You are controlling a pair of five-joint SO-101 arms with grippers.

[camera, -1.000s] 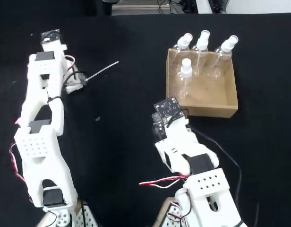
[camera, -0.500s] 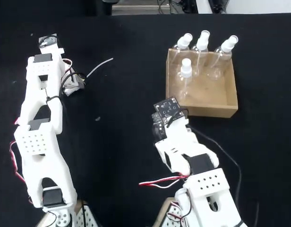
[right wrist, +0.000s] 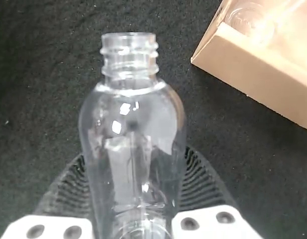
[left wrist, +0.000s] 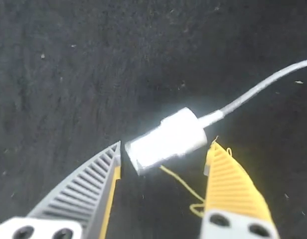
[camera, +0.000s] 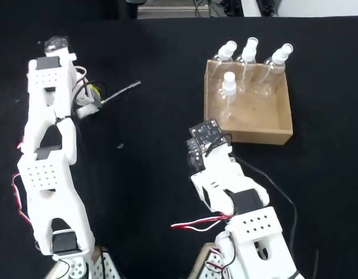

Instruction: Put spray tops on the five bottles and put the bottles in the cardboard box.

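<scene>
- The left gripper (left wrist: 164,148) is open around the last loose spray top (left wrist: 166,139). One fingertip is near each end of the white cap, which lies crosswise between them on the black table (camera: 150,116).
- A hold here would be shallow, at the very tips, so the cap could pivot or pop out if it is pushed sideways.
- The spray top is probably light, hard plastic and smooth. Its thin dip tube (left wrist: 263,87) sticks out to one side and looks springy. The tube is likely to wag and catch on a rim, so the collar is the better part to hold.
- The right gripper (right wrist: 134,155) grasps an uncapped clear bottle (right wrist: 131,114) around its lower body, with a ribbed finger on each side. The bottle stands just beside a corner of the cardboard box (right wrist: 258,64).
- The bottle appears empty, so it is light and thin-walled. A hard squeeze would probably dent it, and its glossy curve may slip. A hold on the wide belly leaves the threaded neck (right wrist: 129,50) free.
- To seat the top, the tube has to go down the open neck first. After that the collar must sit square on the threads, and a tilted cap may cross-thread or jam.
- In the high view, three capped bottles (camera: 243,64) stand at the far side of the box and a fourth stands nearer, at the left. The near right part of the box floor is bare for the fifth.
</scene>
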